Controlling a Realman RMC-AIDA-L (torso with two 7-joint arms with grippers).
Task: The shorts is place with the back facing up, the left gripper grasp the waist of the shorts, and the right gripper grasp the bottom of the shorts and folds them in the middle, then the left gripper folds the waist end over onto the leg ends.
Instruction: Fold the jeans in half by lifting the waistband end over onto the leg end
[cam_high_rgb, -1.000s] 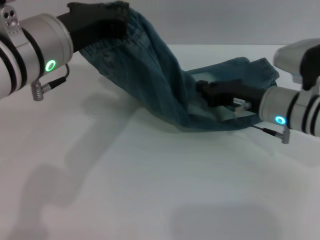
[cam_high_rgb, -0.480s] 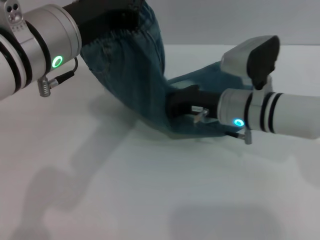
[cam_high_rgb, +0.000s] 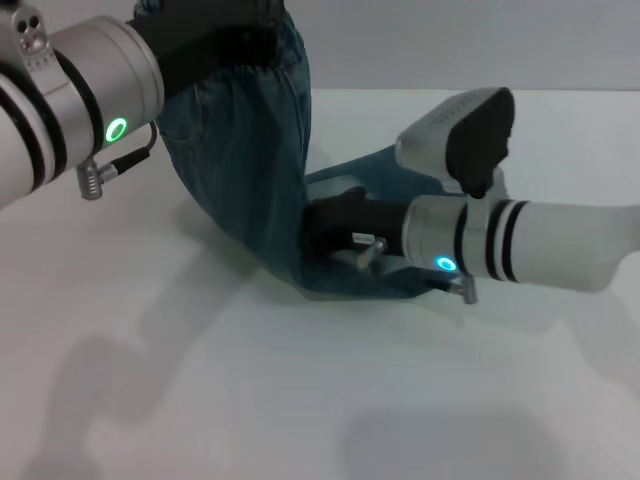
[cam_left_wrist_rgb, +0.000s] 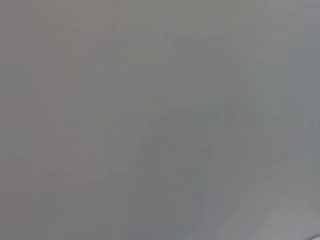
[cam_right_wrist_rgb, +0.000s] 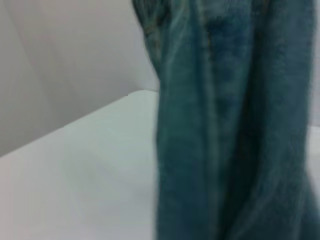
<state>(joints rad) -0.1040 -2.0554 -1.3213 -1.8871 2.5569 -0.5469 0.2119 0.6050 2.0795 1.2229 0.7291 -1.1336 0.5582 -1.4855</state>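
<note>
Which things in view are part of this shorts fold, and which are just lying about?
In the job:
- the shorts, waist end lifted, leg end low on the table
- the left gripper, up high at the waist of the shorts
- the right gripper, low against the leg end

Lying about:
- nothing visible; only the white table under the work

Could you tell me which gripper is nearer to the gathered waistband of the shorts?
Left. The left gripper holds the waistband lifted off the table; the right gripper is low at the shorts' bottom end.
</note>
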